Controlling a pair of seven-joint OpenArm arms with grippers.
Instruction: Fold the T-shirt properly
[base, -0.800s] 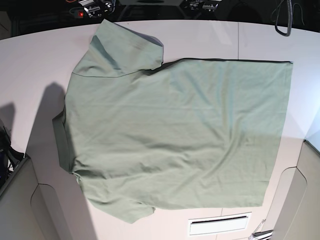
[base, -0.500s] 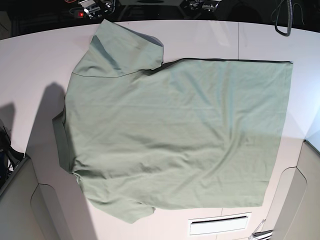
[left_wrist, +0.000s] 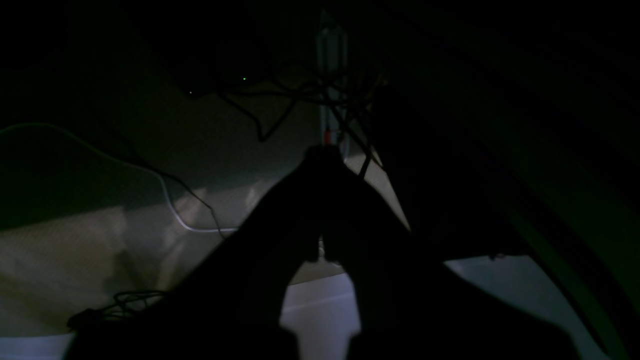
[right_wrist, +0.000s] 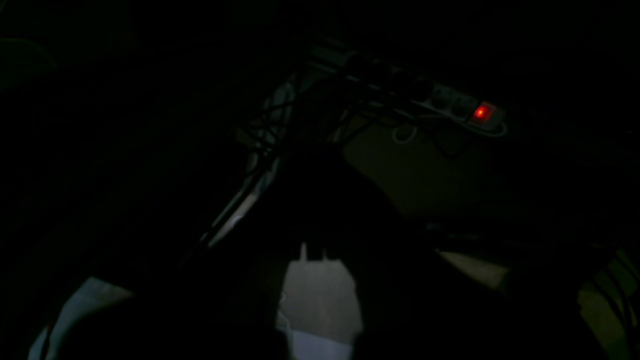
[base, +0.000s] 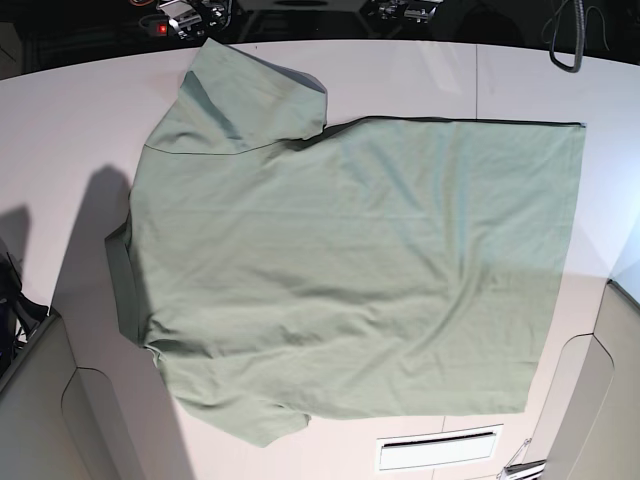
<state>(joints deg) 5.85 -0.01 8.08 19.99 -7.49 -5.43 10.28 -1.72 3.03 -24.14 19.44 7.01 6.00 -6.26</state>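
White table (base: 60, 120) fills the base view, and the shirt (base: 350, 270) lies spread flat across most of it, back side up. Its collar (base: 122, 290) points to the view's left edge, the hem runs down the right side, one sleeve (base: 250, 95) reaches toward the far edge and the other (base: 240, 420) toward the near edge. Soft creases cross the cloth near its lower middle. A slot (base: 438, 448) is set in the table just below the hem corner. Both arms show here at the far edge.

Left wrist view is very dark: the left gripper (left_wrist: 322, 240) is a black silhouette against pale floor, with cables (left_wrist: 280, 105) hanging behind. Its jaws seem to meet at the tips, holding nothing.

Right wrist view is darker still. The right gripper (right_wrist: 320, 250) is barely outlined, and I cannot tell how its jaws stand. A power strip (right_wrist: 462, 112) glows red behind it.
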